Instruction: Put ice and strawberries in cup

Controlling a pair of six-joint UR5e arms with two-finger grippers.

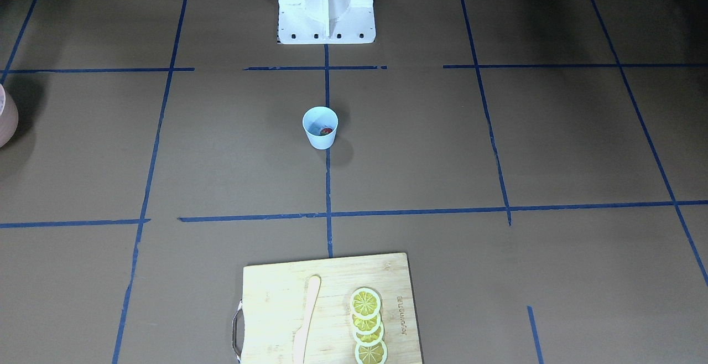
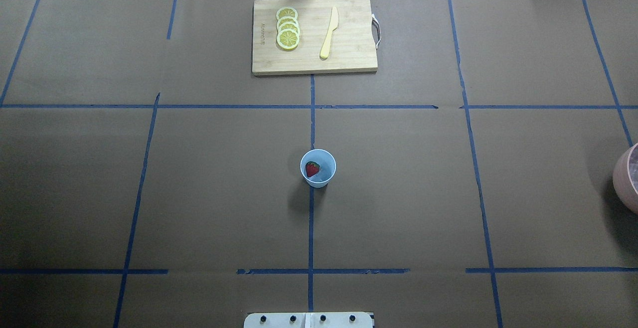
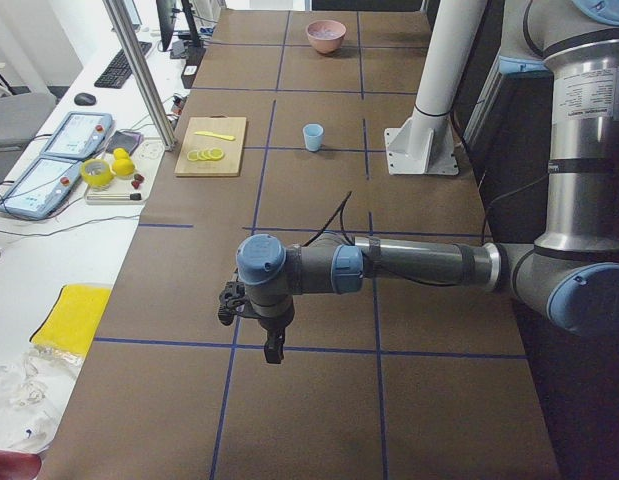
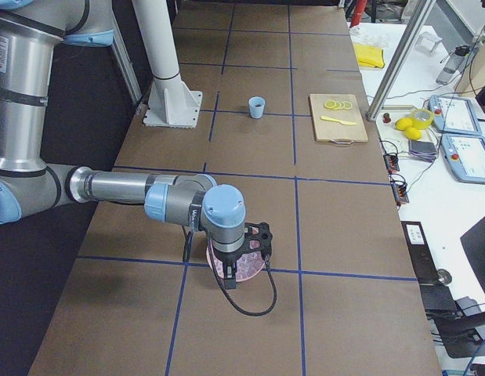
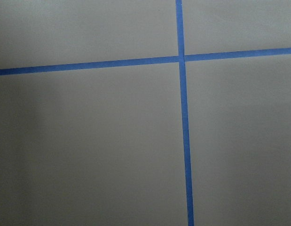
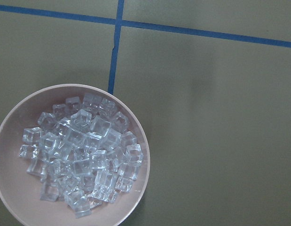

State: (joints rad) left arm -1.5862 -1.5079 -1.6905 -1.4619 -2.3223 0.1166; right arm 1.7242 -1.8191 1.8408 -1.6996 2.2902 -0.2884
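At the left end, the left gripper [image 3: 275, 350] hangs over the bare brown paper-covered worktop [image 2: 199, 193], far from the task's things; whether it is wide or narrow I cannot tell. In the middle, the small light-blue plastic cup [image 2: 319, 182] stands upright with the tiny red, green-capped strawberry [image 2: 312, 169] inside. At the right end, the right gripper [image 4: 229, 276], its spread equally unclear, hovers just above the round pinkish bowl [image 6: 13, 207] heaped with small clear glassy ice cubes [image 6: 82, 155], so it is the nearer arm.

Below me, a pink bowl [image 6: 144, 181] heaped with ice [image 6: 79, 155] sits on my brown table [image 6: 220, 132], beside crossing blue tape [image 6: 197, 32].
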